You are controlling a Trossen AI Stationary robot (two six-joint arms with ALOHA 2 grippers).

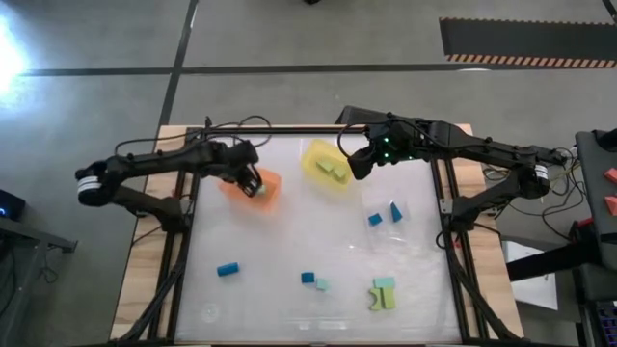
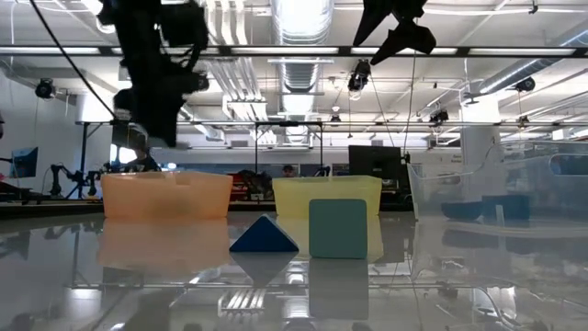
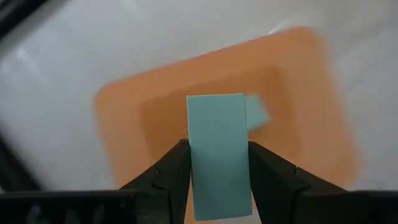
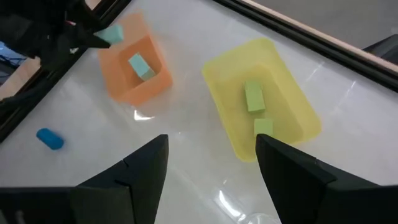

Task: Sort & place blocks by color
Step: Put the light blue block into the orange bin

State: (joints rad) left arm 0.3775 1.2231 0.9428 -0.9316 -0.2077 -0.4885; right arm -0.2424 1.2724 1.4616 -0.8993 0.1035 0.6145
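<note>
Gripping a mint-teal block (image 3: 216, 155) between its fingers, the left end effector (image 3: 217, 171) hovers above the orange bin (image 3: 311, 124), which holds another teal block (image 3: 257, 112); farther off, the right end effector (image 4: 211, 168), spread wide, overlooks the yellow bin (image 4: 292, 99).

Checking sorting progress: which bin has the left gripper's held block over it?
The orange bin: the left gripper holds a mint block above it; the yellow bin is apart.

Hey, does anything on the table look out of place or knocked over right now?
Nothing stands out. The orange bin and yellow bin sit upright, and the left gripper holds a mint block over the orange one.
</note>
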